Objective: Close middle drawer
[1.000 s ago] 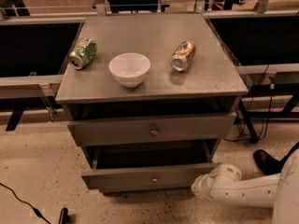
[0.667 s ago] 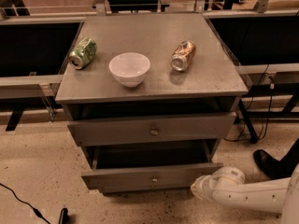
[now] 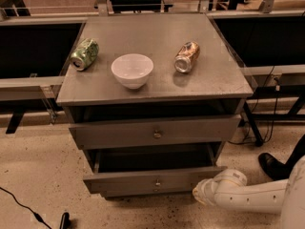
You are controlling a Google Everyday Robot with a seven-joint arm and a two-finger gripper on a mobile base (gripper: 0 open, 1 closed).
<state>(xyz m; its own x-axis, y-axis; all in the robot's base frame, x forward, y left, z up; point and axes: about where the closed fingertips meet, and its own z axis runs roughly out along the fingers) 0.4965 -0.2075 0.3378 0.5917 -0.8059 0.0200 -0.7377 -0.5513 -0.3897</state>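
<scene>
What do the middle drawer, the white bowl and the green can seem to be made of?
Middle drawer: probably grey-painted wood, with a matte front and a small brass-looking knob. White bowl: ceramic or plastic, smooth and slightly glossy. Green can: likely thin metal, with a reflective skin. The gripper is low, near the drawer's right front corner.
</scene>
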